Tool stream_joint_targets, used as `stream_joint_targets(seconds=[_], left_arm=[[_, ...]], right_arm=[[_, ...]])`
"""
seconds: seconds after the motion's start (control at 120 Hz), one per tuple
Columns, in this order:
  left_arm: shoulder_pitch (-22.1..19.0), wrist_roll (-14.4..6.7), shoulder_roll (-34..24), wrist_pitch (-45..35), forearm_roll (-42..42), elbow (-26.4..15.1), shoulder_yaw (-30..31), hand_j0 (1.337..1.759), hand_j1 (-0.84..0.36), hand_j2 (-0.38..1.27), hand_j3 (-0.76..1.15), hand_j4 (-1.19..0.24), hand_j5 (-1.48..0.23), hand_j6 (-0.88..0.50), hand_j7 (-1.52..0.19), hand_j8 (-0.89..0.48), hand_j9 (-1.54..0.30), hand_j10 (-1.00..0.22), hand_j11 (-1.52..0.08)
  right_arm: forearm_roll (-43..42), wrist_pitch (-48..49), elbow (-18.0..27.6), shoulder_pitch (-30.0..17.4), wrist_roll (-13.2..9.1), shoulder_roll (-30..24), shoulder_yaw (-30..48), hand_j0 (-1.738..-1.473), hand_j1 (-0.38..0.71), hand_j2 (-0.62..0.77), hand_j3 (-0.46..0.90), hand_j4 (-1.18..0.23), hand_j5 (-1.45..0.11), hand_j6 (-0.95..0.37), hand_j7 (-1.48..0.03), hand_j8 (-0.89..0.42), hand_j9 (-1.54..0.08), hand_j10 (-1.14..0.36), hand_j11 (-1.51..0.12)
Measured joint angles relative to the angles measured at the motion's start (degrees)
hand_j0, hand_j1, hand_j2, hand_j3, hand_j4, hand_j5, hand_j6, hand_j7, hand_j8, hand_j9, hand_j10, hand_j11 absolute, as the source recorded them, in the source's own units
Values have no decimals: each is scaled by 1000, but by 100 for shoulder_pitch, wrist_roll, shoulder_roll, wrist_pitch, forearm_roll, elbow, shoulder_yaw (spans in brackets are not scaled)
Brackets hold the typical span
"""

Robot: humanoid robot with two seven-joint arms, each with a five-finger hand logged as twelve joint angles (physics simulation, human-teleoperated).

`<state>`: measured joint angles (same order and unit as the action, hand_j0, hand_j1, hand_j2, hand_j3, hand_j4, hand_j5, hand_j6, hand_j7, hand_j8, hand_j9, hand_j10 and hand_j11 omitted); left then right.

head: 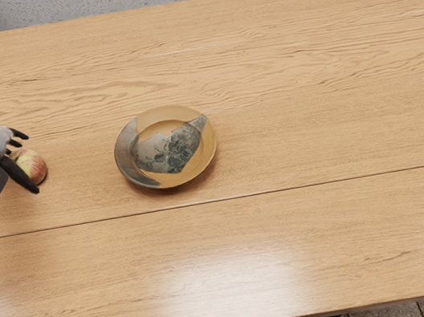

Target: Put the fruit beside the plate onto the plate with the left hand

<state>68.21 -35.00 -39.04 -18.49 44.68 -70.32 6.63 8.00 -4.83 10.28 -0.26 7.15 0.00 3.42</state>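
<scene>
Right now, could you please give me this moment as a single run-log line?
left hand: at apple | apple: on table, left of plate | plate: empty | right hand: out of view

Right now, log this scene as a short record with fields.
surface: wooden table
plate: near the table's middle, patterned, holds no fruit
fruit: apple, on the table to the left of the plate, apart from it
left hand: arm enters from the left edge, hand at the apple; grasp unclear
right arm: not in view
task status: apple not yet on the plate
</scene>
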Motion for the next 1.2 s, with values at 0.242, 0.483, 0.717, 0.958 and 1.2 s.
stream_joint_targets(seconds=[0.242, 0.483, 0.717, 0.958, 1.2], left_arm=[[-85, 0, 133, 1, 2, 320, 34, 1658, 55, 53, 0, -251, -322, -252, -322, -252, -322, -251, -321], [-62, 0, 265, -5, 0, 383, 33, 1658, 54, 53, 0, -252, -323, -253, -323, -253, -323, -252, -323], [-75, 0, 265, -8, -2, 379, 32, 1658, 16, 59, 0, -283, -364, -284, -364, -284, -364, -283, -364], [-118, 0, 343, -173, 13, 394, 39, 1658, -112, 83, 0, -399, -498, -400, -498, -362, -505, -395, -505], [-137, 1, 400, -290, 24, 428, 39, 1656, -174, 197, 0, -516, -655, -418, -655, -382, -669, -508, -669]], right_arm=[[0, 0, 0, 0, -2, 0, -5, -1658, -307, -7, 0, -35, -45, -35, -45, -35, -45, -35, -45], [-1, 0, 0, 2, -2, 0, -5, -1658, -307, -7, 0, -35, -45, -35, -45, -35, -45, -35, -45], [-1, 0, 0, 6, -2, 0, -6, -1658, -307, -7, 0, -35, -45, -35, -45, -35, -45, -35, -45], [0, 0, 0, 7, -2, 0, -8, -1658, -307, -7, 0, -35, -45, -35, -45, -35, -45, -35, -45], [0, 0, 0, 6, 0, 0, -8, -1658, -307, -7, 0, -35, -45, -35, -45, -35, -45, -35, -45]])
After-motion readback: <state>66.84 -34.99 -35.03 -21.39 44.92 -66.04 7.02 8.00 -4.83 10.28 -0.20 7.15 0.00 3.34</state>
